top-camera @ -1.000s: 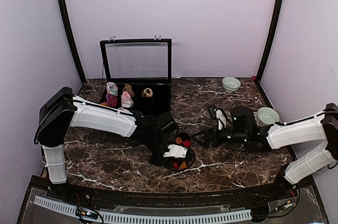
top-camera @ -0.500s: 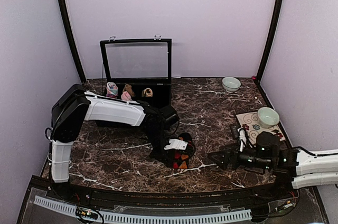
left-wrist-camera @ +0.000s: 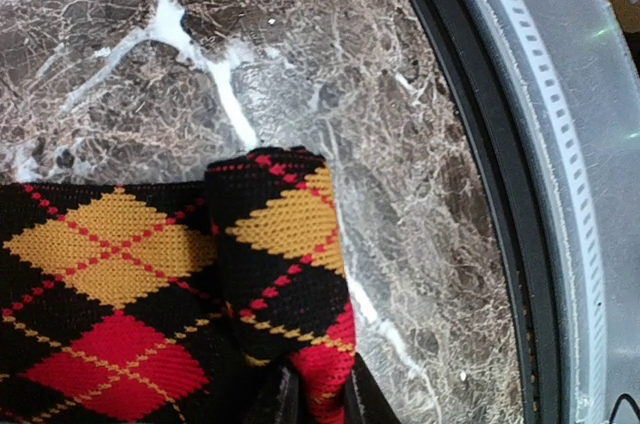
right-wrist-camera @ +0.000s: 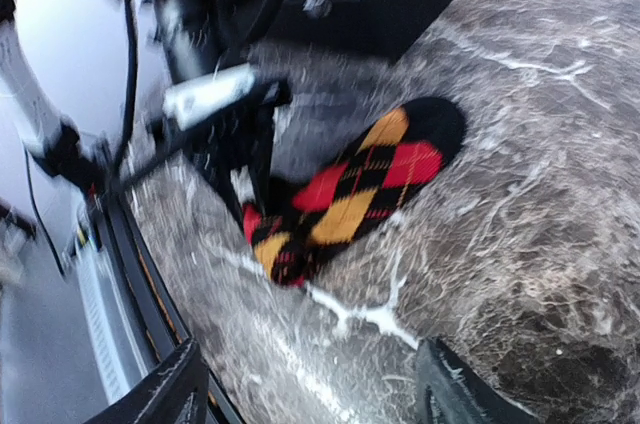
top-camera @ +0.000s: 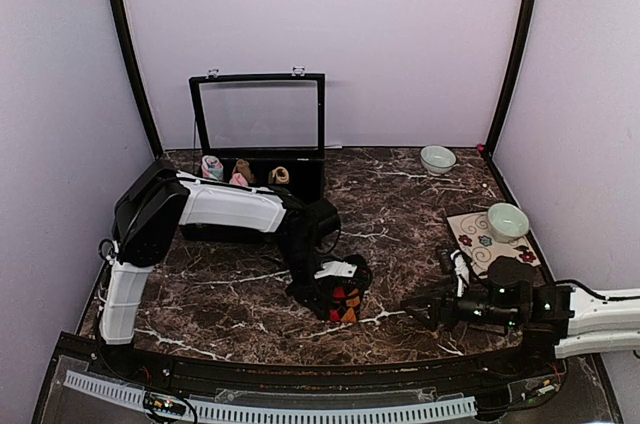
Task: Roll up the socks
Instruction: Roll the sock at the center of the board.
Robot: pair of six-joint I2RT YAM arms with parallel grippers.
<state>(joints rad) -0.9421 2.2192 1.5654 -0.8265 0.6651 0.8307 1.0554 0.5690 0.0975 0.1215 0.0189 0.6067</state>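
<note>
Here, argyle sock (top-camera: 345, 302), long axis near-far

Two bowls (top-camera: 437, 158), four sock rolls (top-camera: 241, 173), one argyle sock (top-camera: 343, 300).

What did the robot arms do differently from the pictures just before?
The right gripper pulled back, open, from beside the argyle sock to the front right of the table. The left gripper, pinching the sock, dragged it slightly toward the front. The black box and the far bowl stayed put.

Open black case (top-camera: 303, 182) holding small sock rolls (top-camera: 212, 167), pale bowl (top-camera: 437, 158) at back, second bowl (top-camera: 507, 220) on patterned mat (top-camera: 468, 235)
</note>
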